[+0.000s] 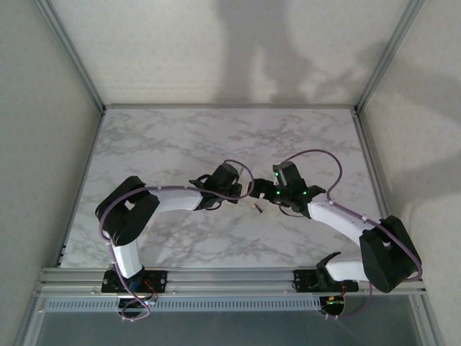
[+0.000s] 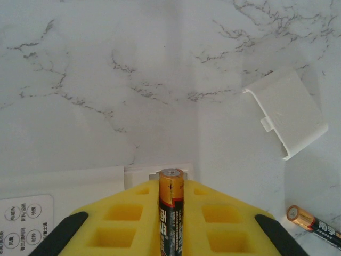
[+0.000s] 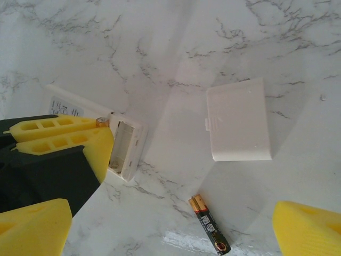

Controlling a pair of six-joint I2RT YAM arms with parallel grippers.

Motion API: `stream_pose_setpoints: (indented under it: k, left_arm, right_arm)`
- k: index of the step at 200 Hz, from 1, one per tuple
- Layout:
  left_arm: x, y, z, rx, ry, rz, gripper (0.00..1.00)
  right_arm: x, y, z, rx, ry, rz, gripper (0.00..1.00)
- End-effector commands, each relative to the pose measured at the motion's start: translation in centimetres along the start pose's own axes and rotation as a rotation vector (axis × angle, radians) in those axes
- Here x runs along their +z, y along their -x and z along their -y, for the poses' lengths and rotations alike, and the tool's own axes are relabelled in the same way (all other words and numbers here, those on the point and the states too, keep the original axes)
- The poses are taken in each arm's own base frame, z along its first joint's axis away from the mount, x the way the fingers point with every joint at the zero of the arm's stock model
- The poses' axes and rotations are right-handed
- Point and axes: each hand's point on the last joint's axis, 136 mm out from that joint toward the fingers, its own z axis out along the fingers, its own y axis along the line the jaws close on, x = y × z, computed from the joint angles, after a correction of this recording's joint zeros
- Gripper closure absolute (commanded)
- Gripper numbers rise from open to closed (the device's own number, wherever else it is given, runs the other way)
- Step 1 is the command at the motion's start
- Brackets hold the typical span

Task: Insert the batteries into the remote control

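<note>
Left gripper (image 2: 171, 226) pinches battery 1 (image 2: 171, 186) end-on, aimed at remote (image 3: 128, 144) bay; right gripper (image 3: 170, 229) wide open over battery 2 (image 3: 209, 231), likely for pickup; cover (image 3: 238, 120) off.

Top cam high up behind the arm bases, looking down, whole marble tabletop (image 1: 180, 144) in shot, far off, left wrist cam right down close, right wrist cam close too, opp. angle, both catching white cover (image 2: 287, 112), loose battery (image 2: 314, 226), end of remote (image 2: 64, 181).
</note>
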Motion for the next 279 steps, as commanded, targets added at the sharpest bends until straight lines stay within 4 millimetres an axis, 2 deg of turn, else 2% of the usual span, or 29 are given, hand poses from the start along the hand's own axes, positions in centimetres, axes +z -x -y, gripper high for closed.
stream_pose_setpoints:
  k: [1,90,184,279]
  left_arm:
    - [0.4,0.1,0.2,0.035,0.008,-0.011,0.85]
    - [1.2,-0.5,0.2,0.07,0.031,-0.023,0.84]
    - [0.9,0.3,-0.2,0.089,0.067,0.001,0.84]
    - [1.2,-1.5,-0.3,0.115,0.089,-0.035,0.83]
  right_arm:
    - [-0.5,-0.1,0.9,0.002,-0.024,0.012,0.01]
    - [-0.7,0.0,1.7,0.021,-0.026,0.015,0.01]
    - [-0.1,-0.5,1.7,0.035,-0.011,0.001,0.01]
    - [-0.1,-0.7,1.8,0.034,-0.007,-0.002,0.01]
